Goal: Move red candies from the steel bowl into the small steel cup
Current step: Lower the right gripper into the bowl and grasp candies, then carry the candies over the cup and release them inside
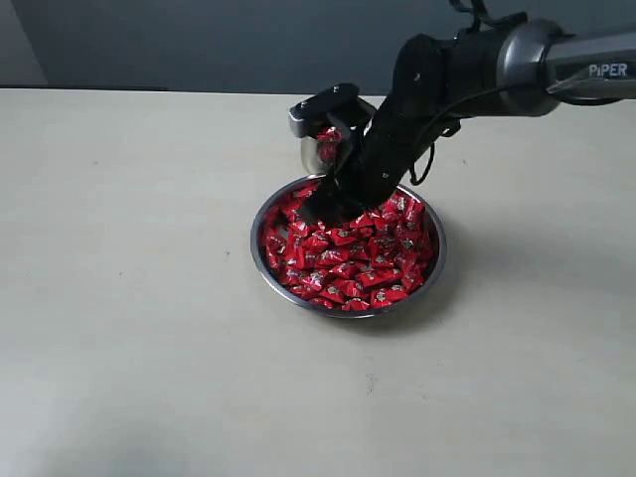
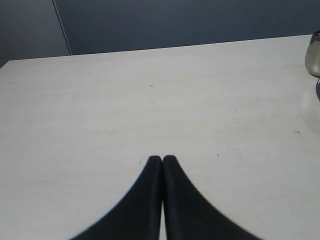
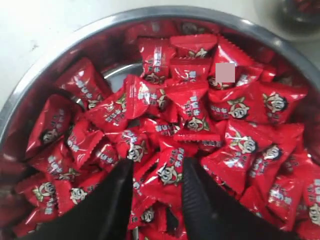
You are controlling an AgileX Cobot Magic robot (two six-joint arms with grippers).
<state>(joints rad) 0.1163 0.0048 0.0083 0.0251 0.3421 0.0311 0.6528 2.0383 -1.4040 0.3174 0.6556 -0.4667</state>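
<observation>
the steel bowl sits mouth up near the middle of the table, heaped with red candies that lie flat or tipped against each other, their long axes pointing every which way, with no shared direction. the small steel cup stands upright just beside the bowl's rim at about 11 o'clock, its long axis vertical, red showing at its mouth; whether it touches the rim cannot be told. the right arm comes in from 2 o'clock and slants down to the heap, the right gripper above the wrappers in the 11 o'clock part of the bowl. in the right wrist view its fingers stand apart – jaws wide, tips above the pile, one candy showing through the gap between them, not pinched. the left gripper hangs over bare table off at 9 o'clock, fingers pressed together with nothing between. the surface is pale off-white with faint grain and a few tiny specks; behind it, at 12 o'clock, runs a dark blue-grey wall.
</observation>
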